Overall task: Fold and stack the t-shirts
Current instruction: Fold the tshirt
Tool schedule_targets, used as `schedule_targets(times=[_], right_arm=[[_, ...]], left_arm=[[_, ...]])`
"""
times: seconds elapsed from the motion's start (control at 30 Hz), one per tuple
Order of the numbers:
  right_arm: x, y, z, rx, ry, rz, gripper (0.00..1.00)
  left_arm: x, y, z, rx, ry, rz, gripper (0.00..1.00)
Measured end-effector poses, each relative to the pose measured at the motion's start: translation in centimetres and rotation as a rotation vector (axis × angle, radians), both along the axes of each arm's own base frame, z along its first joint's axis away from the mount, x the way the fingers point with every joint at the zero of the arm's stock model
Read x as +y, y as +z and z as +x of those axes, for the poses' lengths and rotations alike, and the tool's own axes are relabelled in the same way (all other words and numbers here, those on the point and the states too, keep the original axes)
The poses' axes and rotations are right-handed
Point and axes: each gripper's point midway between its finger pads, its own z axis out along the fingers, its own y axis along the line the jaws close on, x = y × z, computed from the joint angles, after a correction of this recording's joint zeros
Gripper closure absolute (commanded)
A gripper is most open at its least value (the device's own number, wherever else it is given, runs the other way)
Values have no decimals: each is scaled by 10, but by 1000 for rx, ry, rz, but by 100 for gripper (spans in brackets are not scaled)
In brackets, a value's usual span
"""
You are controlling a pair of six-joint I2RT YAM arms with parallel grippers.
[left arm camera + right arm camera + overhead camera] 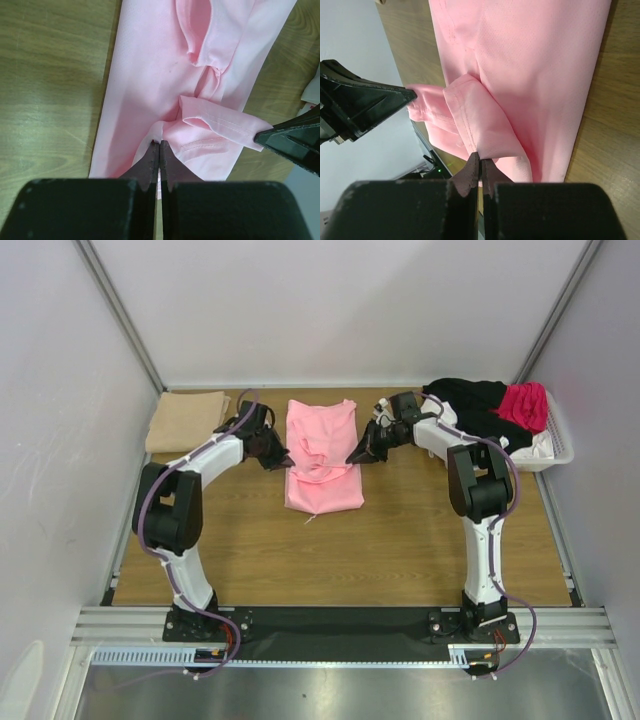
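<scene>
A light pink t-shirt (322,455) lies folded lengthwise in the middle of the wooden table. My left gripper (285,459) is shut on its left edge, and my right gripper (353,455) is shut on its right edge. In the left wrist view the closed tips (159,144) pinch a raised fold of pink cloth (150,75). The right wrist view shows the shut tips (479,156) holding a hemmed fold (485,120). Between the two grippers the cloth is bunched and lifted. A folded tan t-shirt (187,420) rests at the far left.
A white plastic basket (556,452) at the far right holds a black t-shirt (470,400), a magenta one (524,403) and some white cloth (540,445). White walls enclose the table on three sides. Bare wood (330,550) lies between the pink shirt and the arm bases.
</scene>
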Motion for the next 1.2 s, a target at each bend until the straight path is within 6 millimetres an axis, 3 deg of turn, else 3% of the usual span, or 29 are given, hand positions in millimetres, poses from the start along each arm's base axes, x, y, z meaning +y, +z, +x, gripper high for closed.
schedule_targets(times=[0.13, 0.27, 0.3, 0.4, 0.53, 0.63, 0.83, 0.9, 1.0, 1.2], right_arm=[[-1, -2, 5, -5, 0, -4, 90], [-2, -4, 16, -22, -1, -5, 73], [-2, -4, 21, -33, 0, -6, 63], [-1, -5, 32, -63, 4, -10, 54], [1, 3, 51, -118, 0, -6, 44], [3, 13, 67, -168, -5, 6, 40], [-4, 33, 86, -235, -26, 15, 38], [-6, 33, 86, -240, -28, 12, 38], [-13, 25, 75, -214, -35, -8, 38], [-15, 23, 33, -160, -10, -30, 39]], left_arm=[[3, -5, 8, 0, 5, 3, 99], [6, -15, 14, 6, -1, 9, 64], [7, -16, 15, 6, -4, 8, 59], [9, -15, 25, -6, 1, 2, 53], [11, -2, 55, -74, 13, -10, 49], [13, 16, 83, -146, 19, -18, 32], [15, 54, 111, -286, -31, -2, 15], [15, 59, 106, -305, -64, 14, 14], [17, 58, 74, -289, -121, 48, 14], [0, 56, -25, -270, -248, 53, 15]])
